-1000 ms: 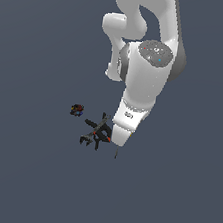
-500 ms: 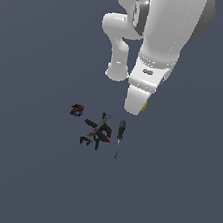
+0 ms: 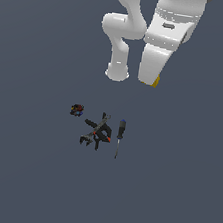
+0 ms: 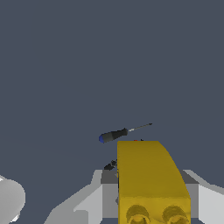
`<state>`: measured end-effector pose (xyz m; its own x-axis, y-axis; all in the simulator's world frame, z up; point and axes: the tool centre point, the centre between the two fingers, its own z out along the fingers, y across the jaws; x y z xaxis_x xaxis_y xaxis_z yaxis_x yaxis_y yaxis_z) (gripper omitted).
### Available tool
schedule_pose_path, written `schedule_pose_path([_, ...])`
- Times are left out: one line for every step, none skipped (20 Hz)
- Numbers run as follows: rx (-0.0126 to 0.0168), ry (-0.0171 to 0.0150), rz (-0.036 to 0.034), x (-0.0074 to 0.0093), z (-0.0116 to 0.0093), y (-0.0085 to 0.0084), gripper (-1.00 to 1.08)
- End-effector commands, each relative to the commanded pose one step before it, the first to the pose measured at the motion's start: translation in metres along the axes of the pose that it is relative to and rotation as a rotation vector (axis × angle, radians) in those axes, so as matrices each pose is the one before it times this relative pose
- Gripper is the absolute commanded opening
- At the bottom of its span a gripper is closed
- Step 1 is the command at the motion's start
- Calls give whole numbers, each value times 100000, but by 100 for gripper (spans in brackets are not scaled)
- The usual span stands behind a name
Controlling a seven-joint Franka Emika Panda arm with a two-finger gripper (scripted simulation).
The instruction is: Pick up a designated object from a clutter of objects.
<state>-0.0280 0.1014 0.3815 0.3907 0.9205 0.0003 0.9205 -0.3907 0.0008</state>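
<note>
Now the gripper [image 4: 151,205] holds the yellow block [image 4: 148,179] between its fingers [image 4: 87,201], high above the floor [image 3: 23,171]. Below lie the screwdriver [image 3: 120,135], the black clamp [image 3: 98,131] at its 9 o'clock, and the dark lump [image 3: 77,110] further at 10 o'clock.

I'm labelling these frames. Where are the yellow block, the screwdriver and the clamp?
yellow block [image 4: 148,175]: wrist view, on its broad yellow face.
screwdriver [image 3: 121,130]: exterior view, on the dark handle.
clamp [image 3: 98,132]: exterior view, on its black middle.
</note>
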Motion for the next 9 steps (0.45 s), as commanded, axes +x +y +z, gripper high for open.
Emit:
schedule_pose_path([101,-17,55,1,-1273,-539,-100])
schedule_pose_path([0,0,0,15,-372,-145,-100])
schedule_pose_path([-5,9,48,-9,-322,-106,-100])
schedule_pose_path([0,0,0,15,-261,-92,-100])
schedule_pose_path([0,0,0,16,-206,-64,-100])
schedule_pose_path([-11,-7,68,-9,-154,-22,-100])
schedule_pose_path([0,0,0,17,-96,-11,-100])
schedule_pose_path([0,0,0,17,-43,12,-100])
schedule_pose_path([0,0,0,7,-6,12,-100])
